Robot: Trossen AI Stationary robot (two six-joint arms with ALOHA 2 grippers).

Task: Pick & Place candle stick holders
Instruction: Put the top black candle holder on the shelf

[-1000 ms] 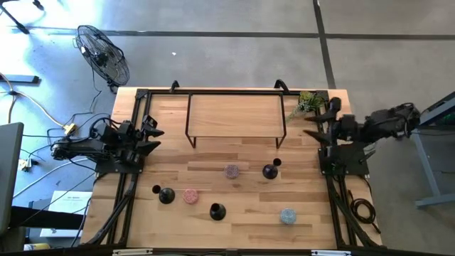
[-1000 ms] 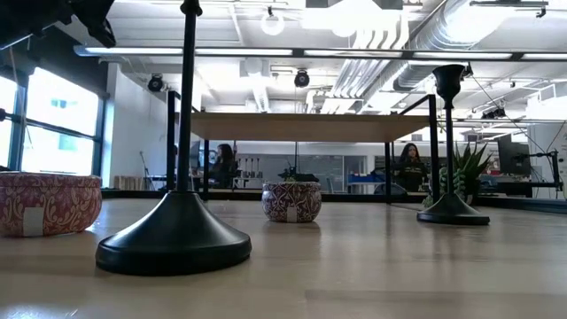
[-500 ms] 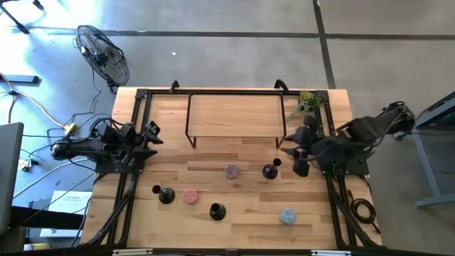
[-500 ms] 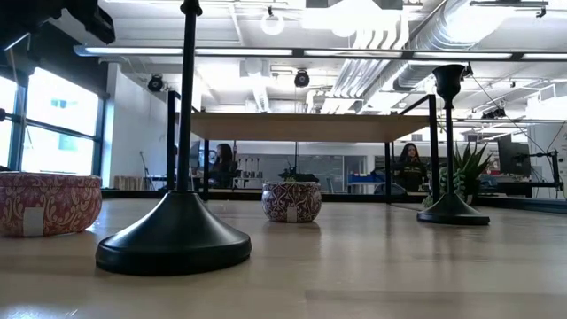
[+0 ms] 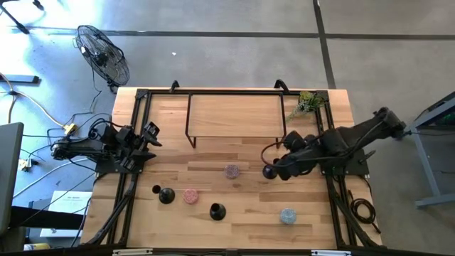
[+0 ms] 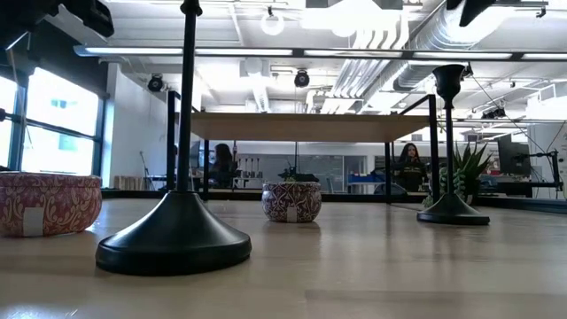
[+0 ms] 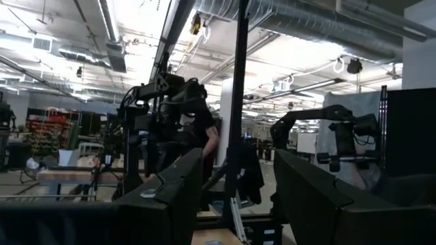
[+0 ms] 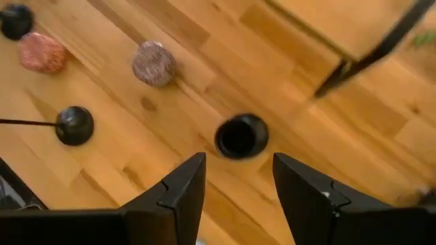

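From above, I see my right gripper [image 5: 276, 168] over the candle stick holder [image 5: 269, 171] near the right side of the table [image 5: 234, 220], two more holders [image 5: 166, 195] [image 5: 217, 211] toward the front. Left gripper [image 5: 149, 137] waits at the left edge. Low view: holders upright. Right wrist: fingers [image 8: 178, 197] parted, nothing between them, holder [image 8: 241, 135] below. Left wrist: fingers [image 7: 170, 197] apart, empty.

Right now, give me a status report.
Right gripper open above right candle holder. Left gripper open, parked at left edge. Two holders untouched up front. Nothing blocking.
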